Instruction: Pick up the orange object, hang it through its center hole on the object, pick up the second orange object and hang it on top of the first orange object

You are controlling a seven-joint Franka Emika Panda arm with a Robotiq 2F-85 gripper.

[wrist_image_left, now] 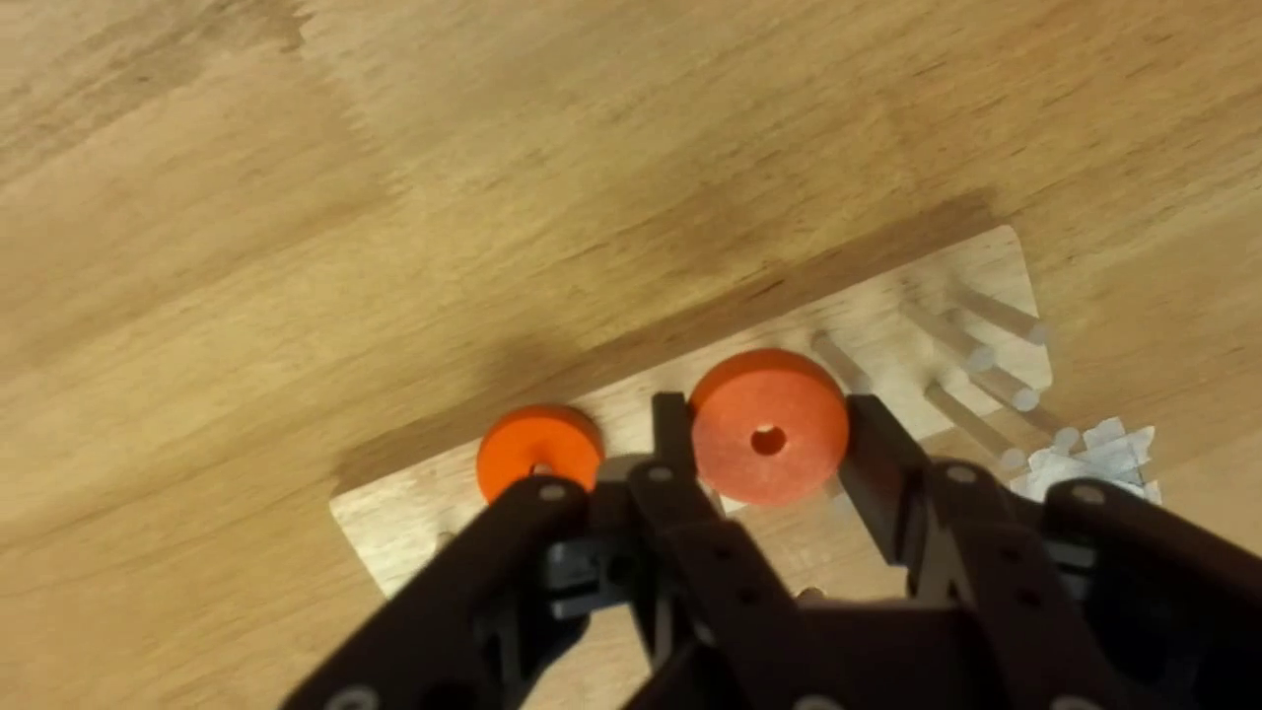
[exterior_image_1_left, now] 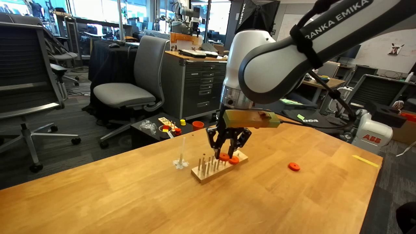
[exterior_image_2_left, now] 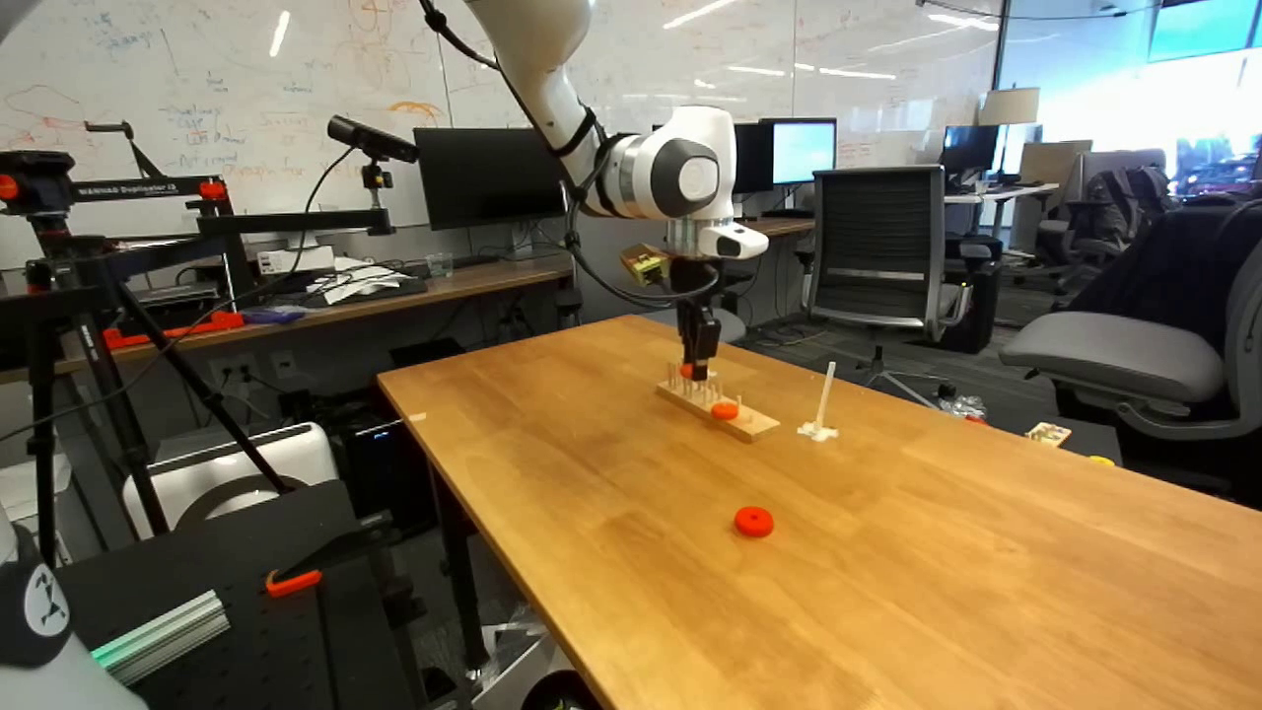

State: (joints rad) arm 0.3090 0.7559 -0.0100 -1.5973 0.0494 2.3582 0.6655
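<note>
My gripper (exterior_image_1_left: pixel 224 156) is shut on an orange disc (wrist_image_left: pixel 764 478) with a hole in its centre. In the wrist view both fingers touch the disc's sides. It is held over the middle of the pale wooden rack (wrist_image_left: pixel 394 528), among the pegs; whether a peg is in its hole, I cannot tell. A second orange disc (exterior_image_1_left: pixel 234 160) lies on the rack beside it, with a peg tip showing at its centre in the wrist view (wrist_image_left: pixel 532 444). A third orange disc (exterior_image_2_left: pixel 754 522) lies flat on the table. The rack (exterior_image_2_left: pixel 751 426) has several thin upright pegs.
A thin white upright (exterior_image_1_left: pixel 182 150) is taped to the table near the rack's pegged end; it also shows in an exterior view (exterior_image_2_left: pixel 824 399). A yellow tape strip (exterior_image_1_left: pixel 365 161) lies near the table's edge. A black box (exterior_image_1_left: pixel 146 138) with small parts stands beyond the table.
</note>
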